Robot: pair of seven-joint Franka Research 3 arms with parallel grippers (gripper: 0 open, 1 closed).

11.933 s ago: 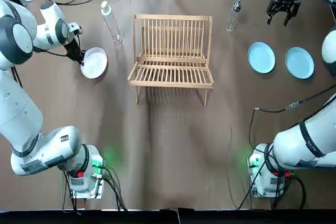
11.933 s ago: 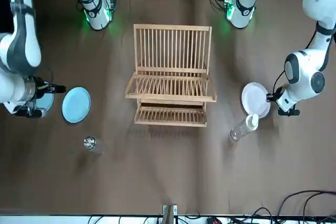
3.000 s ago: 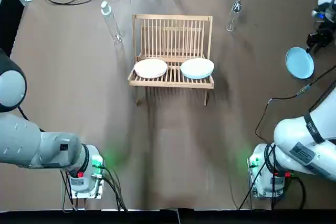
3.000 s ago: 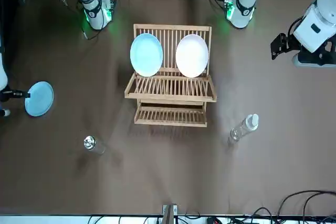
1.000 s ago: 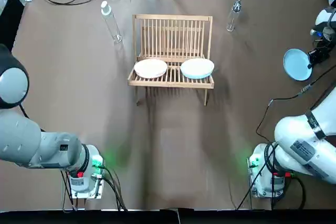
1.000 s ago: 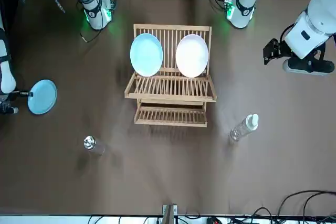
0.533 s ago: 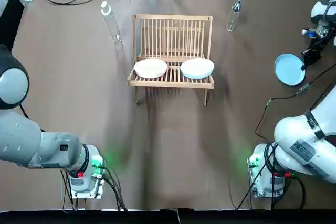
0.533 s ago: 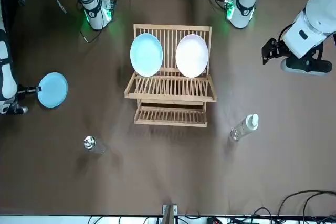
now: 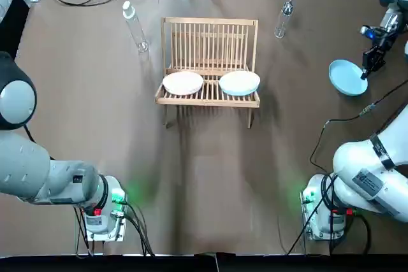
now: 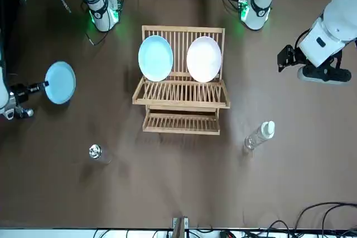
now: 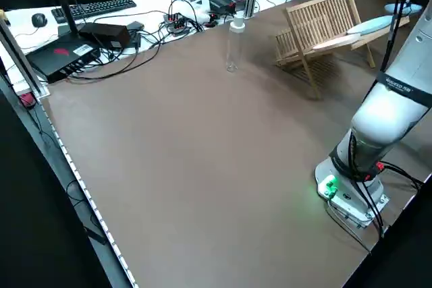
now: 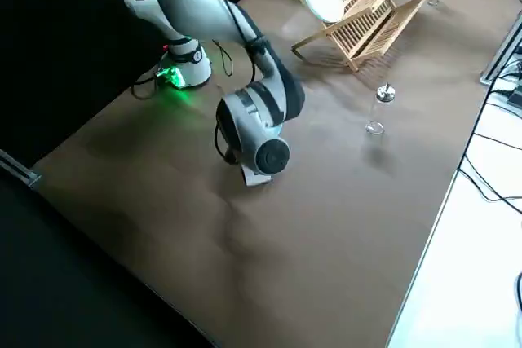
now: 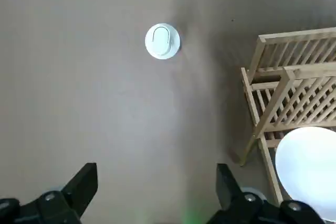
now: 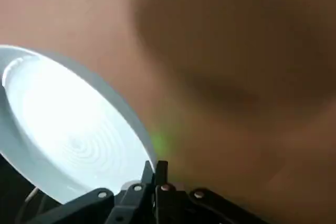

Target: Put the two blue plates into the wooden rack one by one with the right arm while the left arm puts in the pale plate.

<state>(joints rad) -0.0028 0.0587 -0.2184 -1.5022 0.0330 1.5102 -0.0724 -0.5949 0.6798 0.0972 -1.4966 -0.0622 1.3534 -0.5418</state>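
Observation:
The wooden rack [image 9: 210,60] stands mid-table, holding a pale plate [image 9: 183,83] on its left half and a blue plate [image 9: 240,83] on its right half, both leaning upright [image 10: 155,58]. My right gripper [image 9: 368,62] is shut on the rim of the second blue plate [image 9: 347,78], which hangs tilted in the air off the rack's right side [image 10: 60,82]. The right wrist view shows the fingers [image 14: 160,174] pinched on that plate [image 14: 68,129]. My left gripper [image 10: 287,58] hovers open and empty above the table left of the rack, its fingers [image 13: 79,187] wide apart.
A clear plastic bottle [image 9: 135,27] stands at the rack's far left corner, and its white cap [image 13: 163,41] shows under the left gripper. A small glass [image 9: 284,18] stands to the rack's far right. Cables and boxes line the far table edge.
Since the earliest frames the pale plate and one blue plate went into the rack. In the last second my right gripper lifted the second blue plate and carried it toward the rack.

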